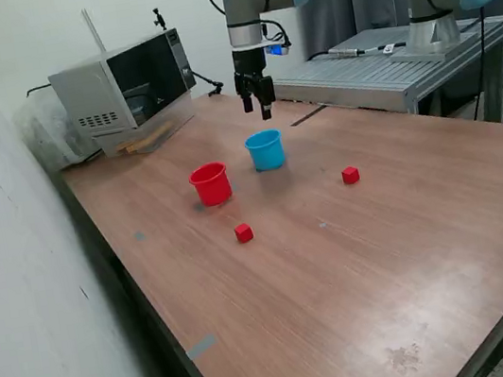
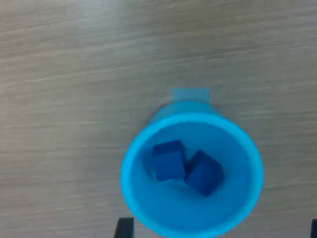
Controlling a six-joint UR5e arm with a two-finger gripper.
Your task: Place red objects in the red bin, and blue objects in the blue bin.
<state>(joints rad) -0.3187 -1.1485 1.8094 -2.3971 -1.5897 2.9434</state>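
My gripper (image 1: 255, 104) hangs above the blue bin (image 1: 266, 151) with its fingers apart and nothing between them; both blue cubes (image 2: 167, 159) (image 2: 203, 173) already lie touching on the bin's floor. Two red cubes are left on the table (image 1: 414, 249), one (image 1: 243, 233) just near of the red bin (image 1: 211, 183), the other (image 1: 351, 175) well to the exterior view's right. They look light, rigid and smooth-sided, so I'd come straight down and pinch two opposite flat faces.

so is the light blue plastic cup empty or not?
Not empty. The light blue plastic cup stands upright with two dark blue cubes touching on its floor.
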